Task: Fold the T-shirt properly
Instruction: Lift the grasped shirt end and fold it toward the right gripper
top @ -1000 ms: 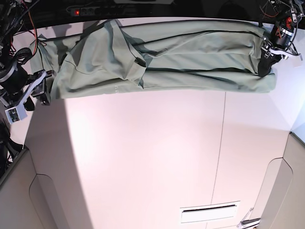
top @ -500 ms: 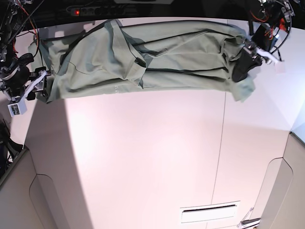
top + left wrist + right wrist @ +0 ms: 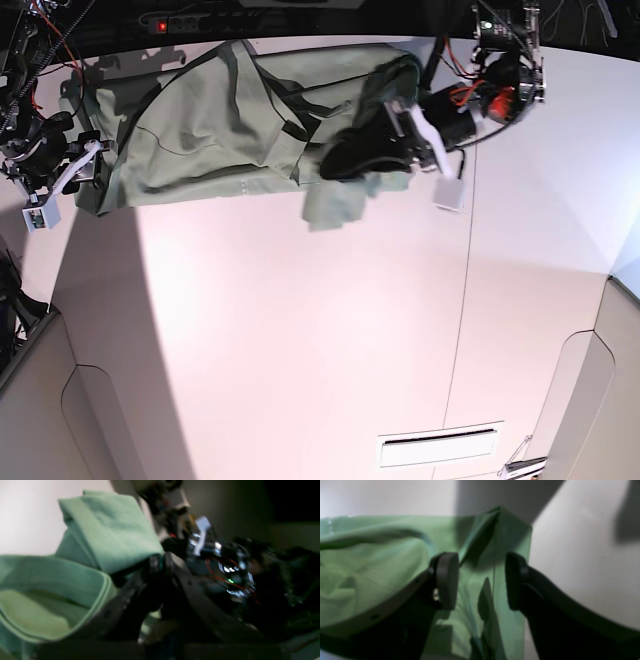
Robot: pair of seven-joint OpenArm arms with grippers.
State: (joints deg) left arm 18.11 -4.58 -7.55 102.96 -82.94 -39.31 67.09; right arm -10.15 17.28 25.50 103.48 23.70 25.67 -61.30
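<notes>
The left jaws (image 3: 385, 125) are clamped on a bunched fold of the T-shirt (image 3: 215, 125), lifting that end over the middle of the garment, a corner hanging below. The right jaws (image 3: 481, 580) stand apart astride the other edge, not pinching it. The shirt lies along the far side of the bench (image 3: 320, 330)

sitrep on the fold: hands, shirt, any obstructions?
Left hand shut on pale sage-green cotton T-shirt, one end lifted above the white table. Right hand open, straddling the other end. Nothing in the way.
</notes>
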